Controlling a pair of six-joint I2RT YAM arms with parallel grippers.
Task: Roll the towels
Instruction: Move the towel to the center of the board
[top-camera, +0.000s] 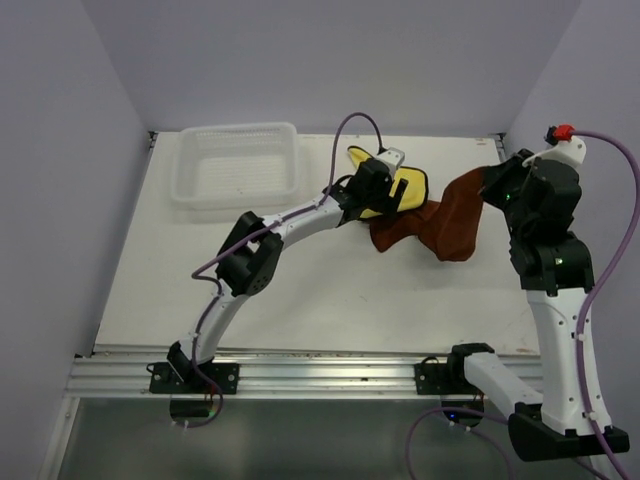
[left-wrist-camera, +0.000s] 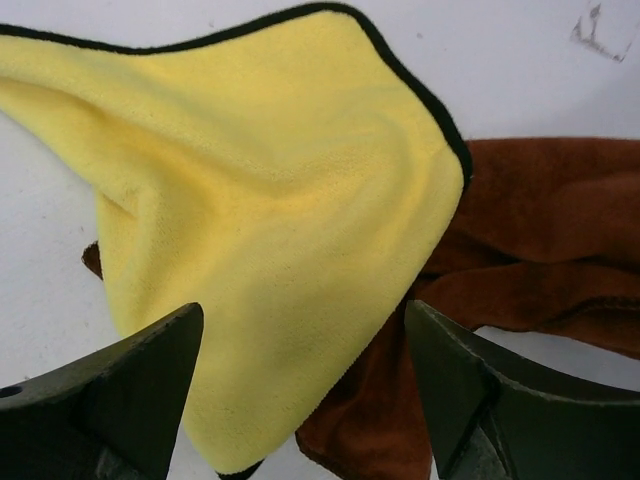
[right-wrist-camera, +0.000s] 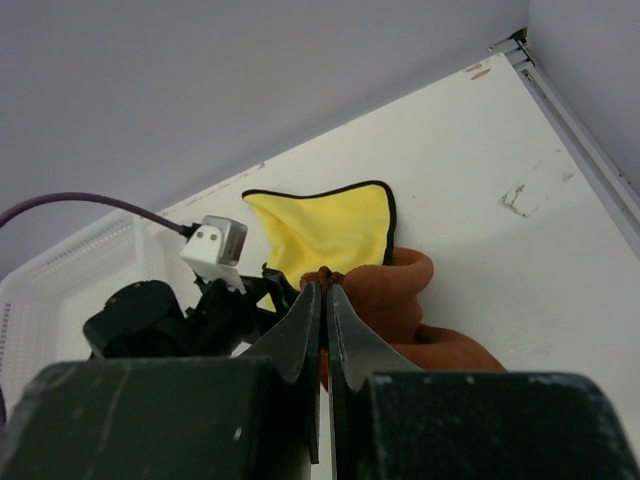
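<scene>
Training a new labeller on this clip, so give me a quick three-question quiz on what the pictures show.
1. Which tool pinches the brown towel?
2. The left tool hangs over the yellow towel: A open, B shut?
3. True or false: the yellow towel partly covers the brown towel.
Key: 1 right tool; 2 A; 3 true.
</scene>
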